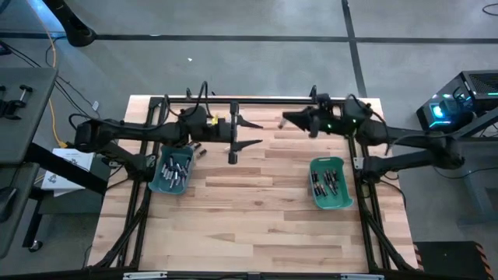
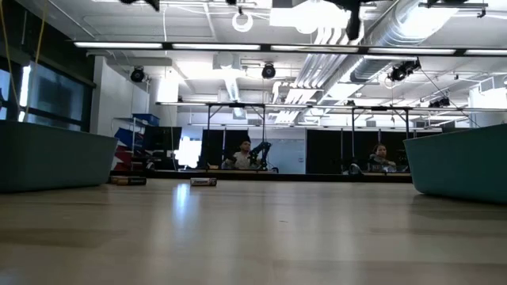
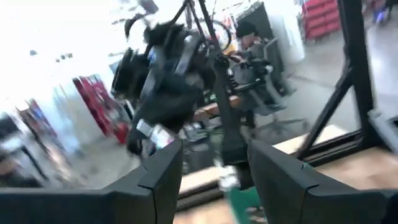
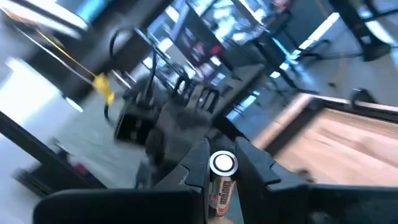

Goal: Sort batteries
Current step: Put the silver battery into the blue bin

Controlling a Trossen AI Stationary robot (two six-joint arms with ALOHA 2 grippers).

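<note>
Here a single battery, silver-capped with a printed label, sits clamped upright between the right gripper's fingers, its round end facing the wrist camera. More batteries lie heaped in the teal bin on the left, and another batch lies in the teal bin on the right; a few loose cells rest on the worktop just beside the left bin's far corner. In the high view the right gripper hangs near the worktop's far edge, beyond the right bin and pointing toward the middle. The left gripper is opposite it, also above the far part of the worktop, with its fingers spread wide and nothing between them; its own wrist view shows the same gap between the two dark fingers, with the other arm blurred beyond. From the low view both bins frame a bare stretch of wood, and two people sit at desks far off in the room behind.
</note>
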